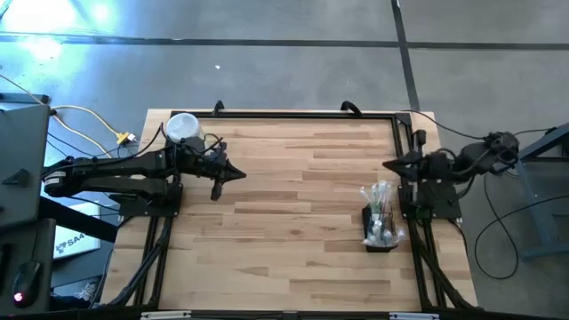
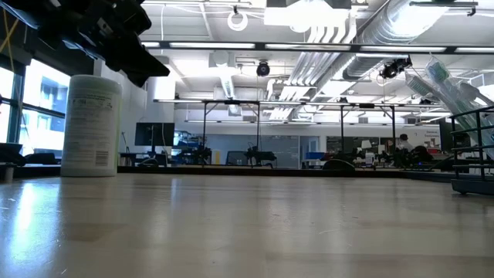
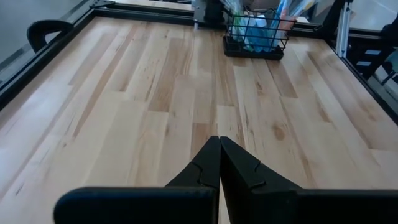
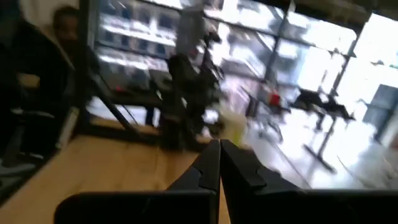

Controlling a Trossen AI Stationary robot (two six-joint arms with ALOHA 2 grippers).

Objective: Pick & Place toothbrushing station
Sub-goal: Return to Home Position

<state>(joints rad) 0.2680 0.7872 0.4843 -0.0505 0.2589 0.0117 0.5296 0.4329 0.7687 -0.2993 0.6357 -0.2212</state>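
Fingers [image 3: 208, 163] clenched empty on my left gripper [image 1: 238, 174], over the table's [image 1: 293, 222] left side. My right gripper [image 1: 388, 165] likewise, at the right edge. Black mesh organizer [image 1: 380, 238] sits near it, toothbrushes [image 1: 382, 200] inside. Reads as homing: retract clear of it, nothing to grasp.

The table [image 1: 293, 196] is pale blond wood, patterned in long staggered planks of cream and honey-tan, edged by a black frame [image 1: 302, 114]. At its 4 o'clock the wire-mesh holder [image 1: 380, 242] is black, a grid of thin wires; the toothbrushes [image 1: 380, 197] in it look clear and whitish, and the toothpaste tubes [image 3: 257, 36] are teal. At 10 o'clock the canister [image 1: 183, 127] is white with grey print. The left gripper [image 1: 238, 173] and right gripper [image 1: 388, 165] are matte black. The floor [image 1: 267, 62] is grey; a cable [image 1: 122, 137] near 9 o'clock is yellow
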